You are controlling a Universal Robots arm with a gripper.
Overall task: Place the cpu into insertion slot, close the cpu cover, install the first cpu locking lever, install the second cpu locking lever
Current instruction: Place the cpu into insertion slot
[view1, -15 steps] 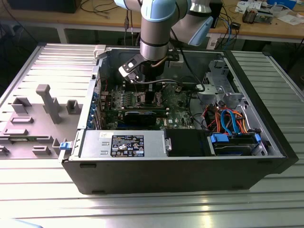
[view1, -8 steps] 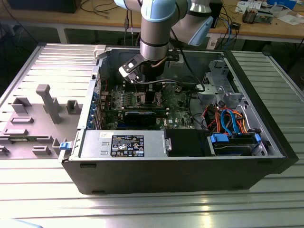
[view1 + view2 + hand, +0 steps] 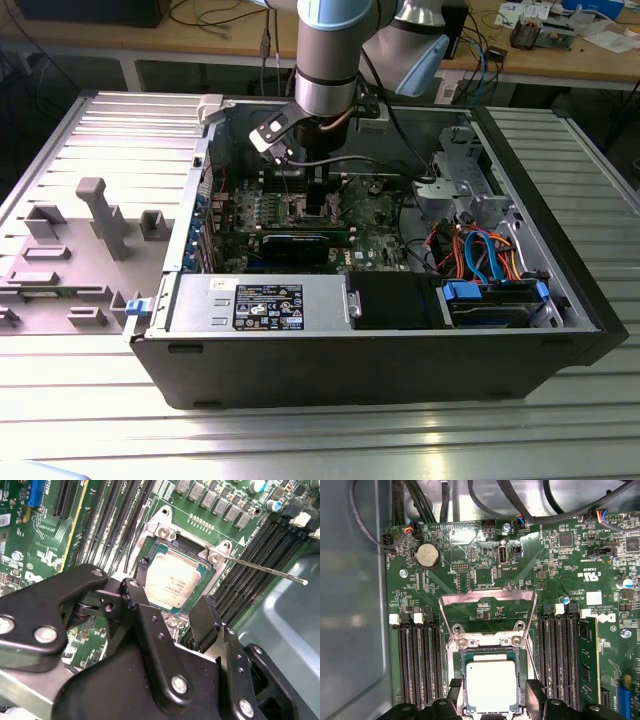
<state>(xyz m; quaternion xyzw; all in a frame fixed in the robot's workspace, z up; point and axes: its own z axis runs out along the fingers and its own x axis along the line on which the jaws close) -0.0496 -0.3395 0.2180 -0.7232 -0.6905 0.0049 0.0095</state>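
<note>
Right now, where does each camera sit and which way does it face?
Exterior view: off the arm, looking down into the open computer case; the arm reaches in.
First wrist view: on the arm, squarely facing the green board; the open claw straddles the cpu.
Second wrist view: on the arm, slanting past the claw's black links.
Both wrist views share the cpu in its insertion slot.

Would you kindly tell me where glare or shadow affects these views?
In the first wrist view, glare whitens the cpu; in the second wrist view the cpu is bright but less washed; in the exterior view, reflections streak the table.
</note>
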